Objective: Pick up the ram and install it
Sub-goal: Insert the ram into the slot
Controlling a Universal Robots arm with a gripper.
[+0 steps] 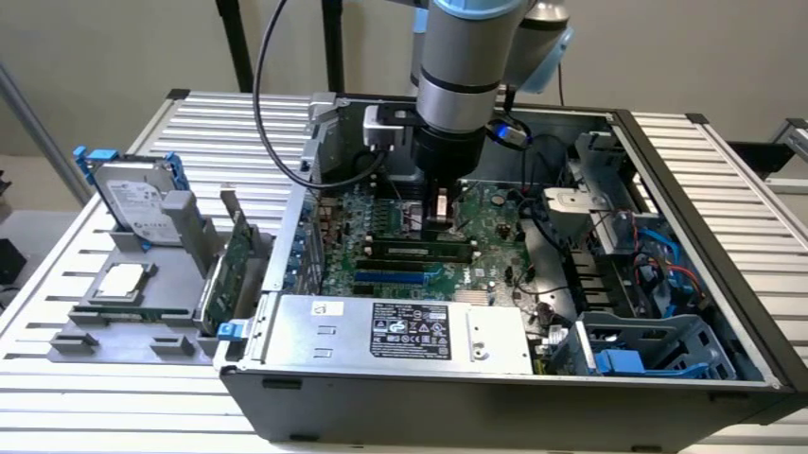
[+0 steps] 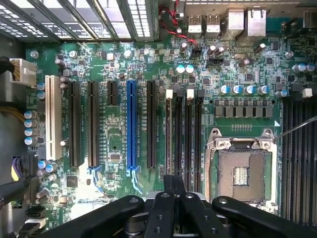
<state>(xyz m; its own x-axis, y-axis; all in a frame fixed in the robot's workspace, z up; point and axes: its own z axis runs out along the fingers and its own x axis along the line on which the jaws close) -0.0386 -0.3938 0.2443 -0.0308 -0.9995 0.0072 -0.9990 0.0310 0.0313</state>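
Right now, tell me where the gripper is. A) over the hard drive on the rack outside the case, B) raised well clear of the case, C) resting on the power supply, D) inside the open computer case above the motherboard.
D: in the exterior view the gripper reaches down into the open computer case, just above the green motherboard.

One open computer case (image 1: 707, 284), one hard drive (image 1: 132, 203), one power supply (image 1: 404, 331) and one motherboard (image 2: 119, 69) are counted; below the gripper (image 2: 173, 191), one blue slot (image 2: 131, 126) and one white slot (image 2: 53, 116).
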